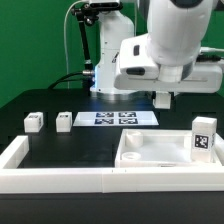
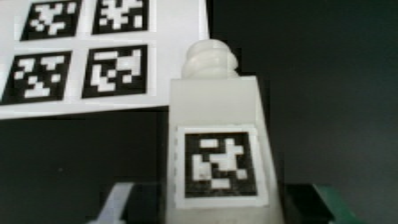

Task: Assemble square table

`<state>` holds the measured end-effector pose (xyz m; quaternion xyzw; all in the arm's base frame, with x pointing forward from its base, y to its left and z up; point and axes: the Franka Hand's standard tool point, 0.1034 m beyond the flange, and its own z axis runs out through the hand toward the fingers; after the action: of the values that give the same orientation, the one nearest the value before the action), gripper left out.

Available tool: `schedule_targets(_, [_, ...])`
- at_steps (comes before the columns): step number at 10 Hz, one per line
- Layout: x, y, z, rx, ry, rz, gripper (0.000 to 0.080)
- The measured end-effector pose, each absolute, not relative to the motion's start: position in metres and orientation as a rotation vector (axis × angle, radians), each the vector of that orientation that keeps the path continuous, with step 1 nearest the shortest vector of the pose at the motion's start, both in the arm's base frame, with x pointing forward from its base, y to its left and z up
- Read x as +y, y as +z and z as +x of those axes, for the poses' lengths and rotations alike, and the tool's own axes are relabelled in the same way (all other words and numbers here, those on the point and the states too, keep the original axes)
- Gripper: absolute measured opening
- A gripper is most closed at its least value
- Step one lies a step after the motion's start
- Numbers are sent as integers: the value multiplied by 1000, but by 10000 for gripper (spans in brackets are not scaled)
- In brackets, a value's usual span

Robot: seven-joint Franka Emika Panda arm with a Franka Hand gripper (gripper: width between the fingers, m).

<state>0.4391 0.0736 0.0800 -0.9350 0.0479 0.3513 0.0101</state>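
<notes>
One leg [image 2: 217, 120] is sitting clenched in the gripper [image 2: 221, 205], hanging just past the marker board's [image 1: 118, 118] end on the exterior view's right. A second leg [image 1: 33, 122] and third leg [image 1: 65, 121] are lying on the bench [image 1: 70, 146] beyond the board's other end. The slab [image 1: 150, 155] is lying nearer the camera than the board.

Open bench [image 1: 70, 148] mid-scene, btwn marker board [image 1: 120, 118] and front rail [image 1: 60, 178]: I can pass there. Exterior view's left: far-left leg [image 1: 33, 122] and second leg [image 1: 65, 121] lie in the way. Right: slab [image 1: 138, 152] w/ upright leg [image 1: 204, 138] at its end. My claw [image 1: 163, 99], clamped on held leg [image 2: 217, 120], hangs near the board's right end.
</notes>
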Motion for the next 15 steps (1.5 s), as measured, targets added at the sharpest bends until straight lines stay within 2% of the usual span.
schedule_targets(2, [75,80,445,149,897,-2977,290])
schedule_targets(5, [65,105,482,131,607,-3022,290])
schedule_targets(6, [62,112,499,138,435,-3046,290])
schedule_targets(7, [61,116,499,147,381,-3050,290])
schedule_targets(13, [58,115,520,128,-221,-3086,290])
schedule_targets(15, [47,125,537,122,-196,-3082,290])
